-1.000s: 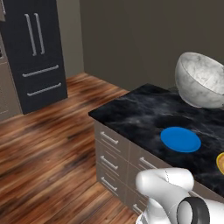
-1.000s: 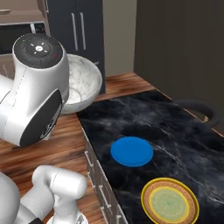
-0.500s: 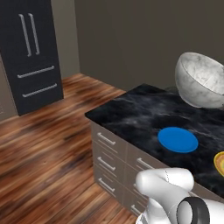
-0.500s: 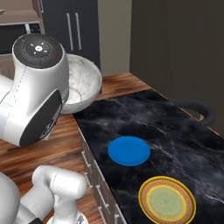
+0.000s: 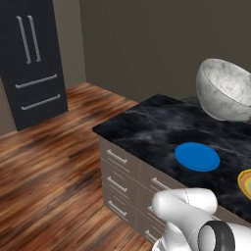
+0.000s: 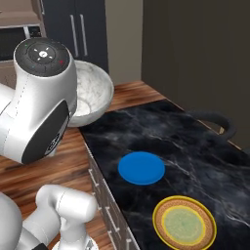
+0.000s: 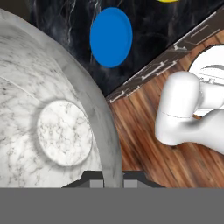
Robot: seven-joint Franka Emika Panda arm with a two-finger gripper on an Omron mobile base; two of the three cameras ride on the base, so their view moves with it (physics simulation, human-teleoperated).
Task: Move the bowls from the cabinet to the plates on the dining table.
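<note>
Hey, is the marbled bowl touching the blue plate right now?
Apart. In the left base view the marbled bowl hangs in the air above the dining table, with bare black marble between it and the blue plate, which lies flat on the top.

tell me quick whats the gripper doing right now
Gripper: closed on the rim of the marbled bowl, holding it up in the air.

The deep bowl (image 5: 225, 90) looks like polished grey-white marble, smooth inside. The dining table (image 6: 205, 156) has a glossy black stone top with white veins, plain greyish-taupe drawer fronts (image 5: 122, 171) and silvery metal handles. The blue plate (image 6: 141, 167) is plain and matt. The floor (image 5: 54, 181) is streaked, varnished wood.
</note>
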